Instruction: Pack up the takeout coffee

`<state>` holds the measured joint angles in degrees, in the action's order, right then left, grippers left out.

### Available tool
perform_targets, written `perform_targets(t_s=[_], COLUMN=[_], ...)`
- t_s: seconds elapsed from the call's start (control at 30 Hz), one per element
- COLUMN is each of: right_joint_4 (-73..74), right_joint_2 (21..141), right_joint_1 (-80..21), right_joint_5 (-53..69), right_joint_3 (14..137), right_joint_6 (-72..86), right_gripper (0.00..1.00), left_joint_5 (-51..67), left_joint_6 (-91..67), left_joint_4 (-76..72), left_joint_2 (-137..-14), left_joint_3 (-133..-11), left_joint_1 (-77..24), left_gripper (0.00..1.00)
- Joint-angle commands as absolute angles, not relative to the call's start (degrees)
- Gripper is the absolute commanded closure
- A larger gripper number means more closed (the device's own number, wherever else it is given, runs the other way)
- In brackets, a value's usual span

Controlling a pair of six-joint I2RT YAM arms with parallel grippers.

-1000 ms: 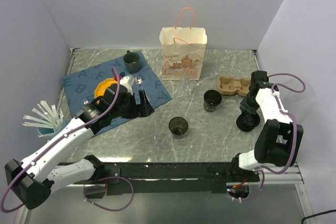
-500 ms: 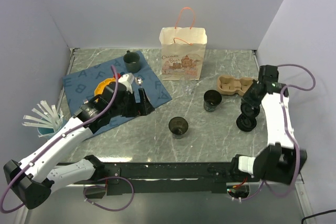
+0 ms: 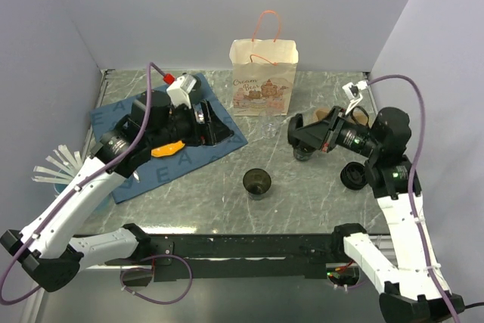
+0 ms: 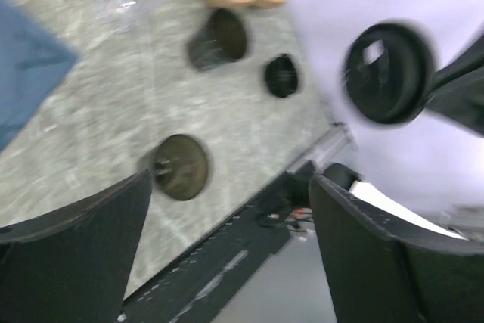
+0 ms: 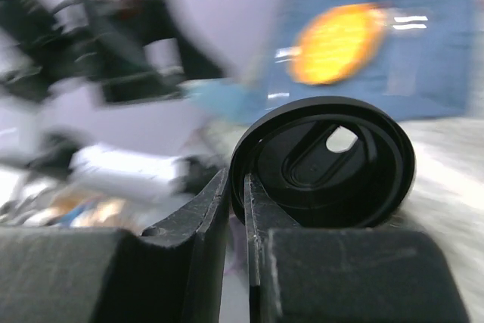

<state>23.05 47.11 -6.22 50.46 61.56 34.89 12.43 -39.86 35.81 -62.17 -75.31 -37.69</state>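
Pinching lid (image 5: 333, 187), right claw (image 5: 237, 191) hovers near "Cream" bag (image 3: 263, 81).

The white-and-black left arm (image 3: 79, 191) stretches forward, wrist turned to the right; the left gripper (image 3: 215, 125) has its jaws spread wide, holding nothing. The right arm (image 3: 399, 206) bends leftward, and the right gripper (image 5: 236, 185) pinches a round black plastic lid (image 5: 325, 160) by its rim.

Black lid (image 5: 327, 163), apparently orange disc (image 5: 340, 43)
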Motion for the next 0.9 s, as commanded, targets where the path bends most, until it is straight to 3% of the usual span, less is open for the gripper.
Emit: perform_targets(t_s=[0.0, 0.3, 0.7, 0.87], right_joint_4=[-6.29, -33.48, -33.12, -29.63], right_joint_2=[46.05, 49.92, 52.38, 52.47], right_joint_1=[-9.57, -15.03, -17.40, -19.42], right_joint_5=[64.86, 68.82, 66.80, 66.27], right_joint_3=[55.03, 53.17, 53.35, 53.87], right_joint_6=[56.66, 77.07, 84.89, 84.03], right_gripper=[0.82, 0.82, 0.83, 0.83], left_joint_5=[23.19, 33.31, 28.30, 34.53], left_joint_6=[-41.91, -48.17, -25.69, -22.94], left_joint_4=[28.32, 9.70, -13.44, -16.61], left_joint_2=[-61.62, -60.91, -51.25, -53.43], left_joint_3=[-76.22, -68.39, -54.32, -55.37], left_joint_1=[-37.44, -37.35, -37.62, -37.88], left_gripper=[0.13, 0.25, 0.34, 0.35])
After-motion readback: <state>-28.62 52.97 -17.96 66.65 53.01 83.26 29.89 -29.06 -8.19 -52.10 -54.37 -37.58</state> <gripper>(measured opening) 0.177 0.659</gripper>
